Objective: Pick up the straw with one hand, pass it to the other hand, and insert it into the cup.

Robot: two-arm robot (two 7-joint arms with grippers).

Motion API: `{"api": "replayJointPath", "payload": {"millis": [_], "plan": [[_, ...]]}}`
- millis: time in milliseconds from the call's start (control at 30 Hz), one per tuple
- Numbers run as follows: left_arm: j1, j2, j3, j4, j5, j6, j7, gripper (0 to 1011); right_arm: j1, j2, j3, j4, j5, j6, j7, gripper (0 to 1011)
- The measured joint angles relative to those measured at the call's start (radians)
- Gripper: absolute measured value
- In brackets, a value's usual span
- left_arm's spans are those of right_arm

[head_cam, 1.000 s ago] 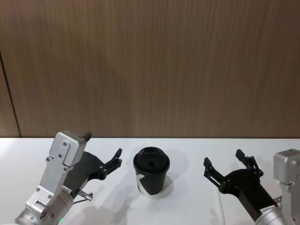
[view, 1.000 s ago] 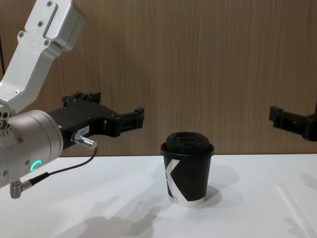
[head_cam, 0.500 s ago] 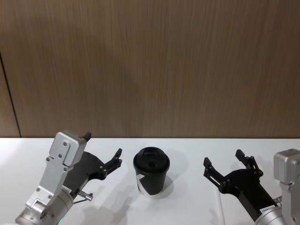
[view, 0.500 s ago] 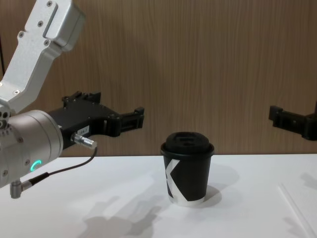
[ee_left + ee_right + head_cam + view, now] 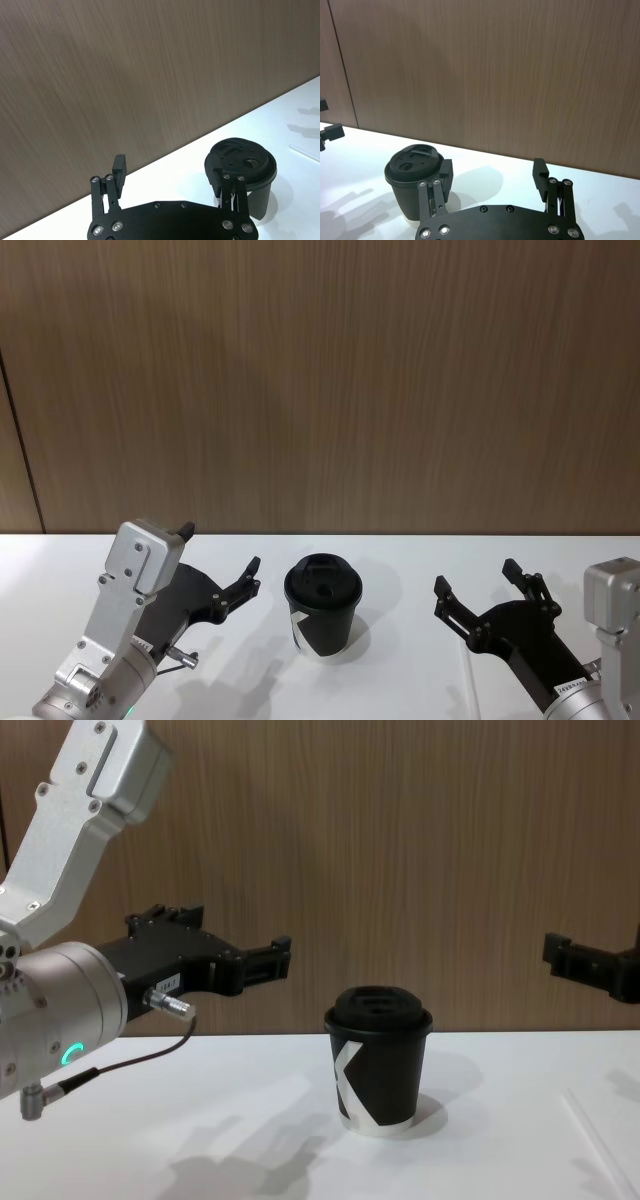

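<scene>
Straw (image 5: 598,1138), thin white flat stick: lying right of black lidded paper cup (image 5: 322,620).
Right black two-finger gripper (image 5: 477,578): being held spread over it; best lowered astride, squarely.
Left black two-finger gripper (image 5: 220,548): being held spread, left of cup.

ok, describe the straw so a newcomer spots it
Start at the white table, on the robot's right of the black cup. The straw lies flat there: a thin white stick, unlike the squat dark cup, nearly blending into the tabletop.
</scene>
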Motion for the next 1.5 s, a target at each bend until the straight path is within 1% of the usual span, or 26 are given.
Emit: {"api": "replayJointPath", "payload": {"millis": [1500], "plan": [[0.0,0.0,0.0,0.0,0.0,0.0,0.0,1002,-0.002,0.0,0.0,-0.002,-0.001,0.006,0.0,1001]]}}
